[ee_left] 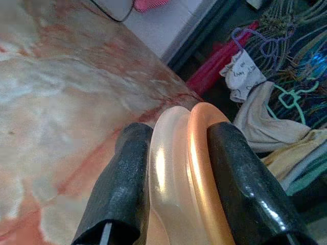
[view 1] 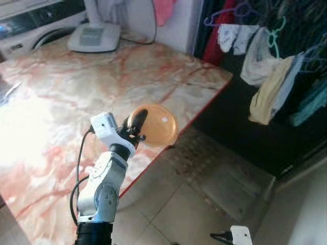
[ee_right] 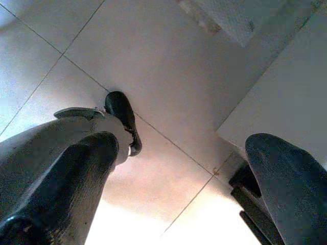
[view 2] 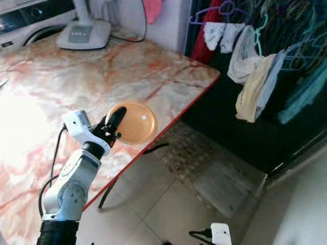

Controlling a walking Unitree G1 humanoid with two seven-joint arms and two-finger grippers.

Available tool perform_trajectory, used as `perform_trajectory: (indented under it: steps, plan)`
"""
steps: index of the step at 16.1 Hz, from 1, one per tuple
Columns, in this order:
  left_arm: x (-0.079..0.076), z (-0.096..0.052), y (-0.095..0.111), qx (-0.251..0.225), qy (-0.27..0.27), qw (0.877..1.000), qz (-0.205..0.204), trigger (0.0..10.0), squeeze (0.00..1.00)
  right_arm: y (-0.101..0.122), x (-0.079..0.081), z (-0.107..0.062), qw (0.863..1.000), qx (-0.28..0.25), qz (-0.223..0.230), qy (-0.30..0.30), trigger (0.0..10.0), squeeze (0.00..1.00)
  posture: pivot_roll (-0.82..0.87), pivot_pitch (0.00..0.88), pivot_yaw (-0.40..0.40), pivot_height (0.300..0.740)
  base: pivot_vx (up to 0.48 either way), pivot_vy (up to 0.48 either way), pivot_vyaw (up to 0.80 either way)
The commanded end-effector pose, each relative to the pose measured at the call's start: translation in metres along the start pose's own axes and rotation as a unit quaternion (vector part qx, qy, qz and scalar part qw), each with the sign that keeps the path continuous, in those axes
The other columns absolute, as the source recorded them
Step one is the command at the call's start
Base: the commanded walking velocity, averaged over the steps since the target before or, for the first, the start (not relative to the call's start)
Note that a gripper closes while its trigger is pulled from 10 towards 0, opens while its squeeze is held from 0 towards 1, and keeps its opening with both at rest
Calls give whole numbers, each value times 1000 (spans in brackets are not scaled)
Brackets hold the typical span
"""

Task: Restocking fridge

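My left gripper (view 1: 137, 126) is shut on a round orange container with an orange lid (view 1: 156, 125), held on edge over the right edge of the marble table (view 1: 61, 97). In the left wrist view both black fingers (ee_left: 122, 189) clamp the container (ee_left: 184, 168) by its rim, clear body on one side, lid on the other. The right arm hangs low by the floor, its gripper (ee_right: 184, 189) open with nothing between the fingers.
A white appliance base (view 1: 94, 37) with a cable stands at the table's far edge. A rack of hanging clothes (view 1: 271, 76) fills the dark area to the right. A grey mat (view 1: 225, 178) lies on the tiled floor beyond the table corner.
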State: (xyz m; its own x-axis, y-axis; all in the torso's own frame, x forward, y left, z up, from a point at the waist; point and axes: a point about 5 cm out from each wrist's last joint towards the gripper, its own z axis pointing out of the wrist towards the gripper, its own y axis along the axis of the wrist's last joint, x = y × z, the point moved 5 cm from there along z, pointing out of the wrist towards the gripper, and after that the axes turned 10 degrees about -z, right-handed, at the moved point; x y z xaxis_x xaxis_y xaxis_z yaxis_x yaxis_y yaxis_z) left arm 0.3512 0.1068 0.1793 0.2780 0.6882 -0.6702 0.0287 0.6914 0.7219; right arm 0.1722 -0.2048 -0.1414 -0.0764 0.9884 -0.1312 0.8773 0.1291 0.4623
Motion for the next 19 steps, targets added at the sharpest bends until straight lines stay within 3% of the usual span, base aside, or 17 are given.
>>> perform_trajectory:
  steps: [1,13,16,19]
  plan:
    - [-3,0,2,-3,-7,1000,5,10000,0,-7,3,-1,1000,10,-2,5,10000,0,6,110,28,740,0,0,-800]
    - [-4,0,1,-3,-9,1000,7,10000,0,-7,3,-1,1000,10,-3,5,10000,0,7,108,28,740,0,0,-800]
    - [-8,1,-2,2,-19,1000,12,10000,0,-7,3,-1,1000,11,-7,9,10000,0,9,112,28,740,0,0,0]
    - [-8,1,-2,5,-21,1000,14,10000,0,-7,4,-1,1000,10,-6,10,10000,0,9,110,31,740,0,0,-800]
